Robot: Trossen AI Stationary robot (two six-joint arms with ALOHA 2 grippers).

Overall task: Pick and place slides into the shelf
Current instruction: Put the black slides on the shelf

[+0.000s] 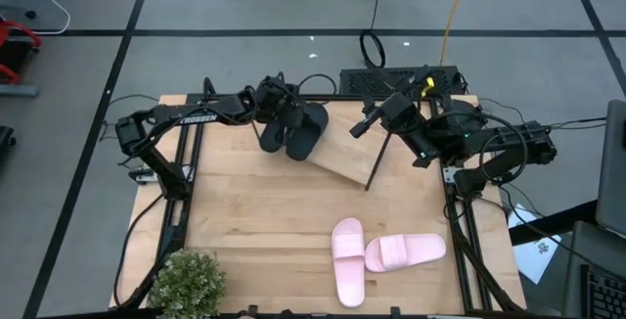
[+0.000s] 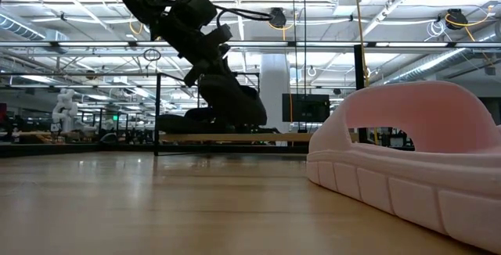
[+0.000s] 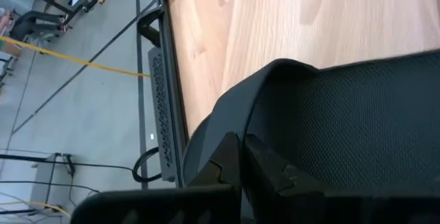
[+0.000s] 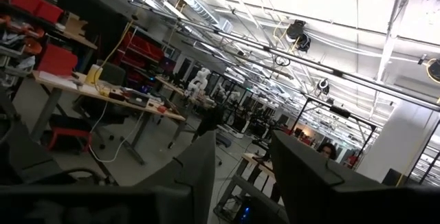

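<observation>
Two black slides (image 1: pixel 293 128) sit side by side near the far edge, at the left end of the shelf (image 1: pixel 344 158), a slanted light wood board on black rod legs. My left gripper (image 1: pixel 269 99) reaches in from the left and is shut on the black slide (image 2: pixel 227 102), which shows just above the board (image 2: pixel 235 138) in the low view. Whether the second black slide rests on the board is unclear. Two pale pink slides (image 1: pixel 347 260) (image 1: pixel 406 250) lie flat on the table near its near edge. My right gripper (image 1: pixel 364 126) is open and raised beside the shelf's right end. My left gripper holds a black slide by its upper part (image 3: pixel 289 114), coming from the table's left and slanting down. Its own fingers (image 3: pixel 268 172) and the slide hide the place of contact. The slide hangs tilted below the gripper (image 2: pixel 196 44).
A small green plant (image 1: pixel 186 280) stands at the near left corner. A black perforated box (image 1: pixel 391 79) and cables lie past the far edge. Bare tabletop (image 1: pixel 254 211) stretches between the shelf and the pink slides.
</observation>
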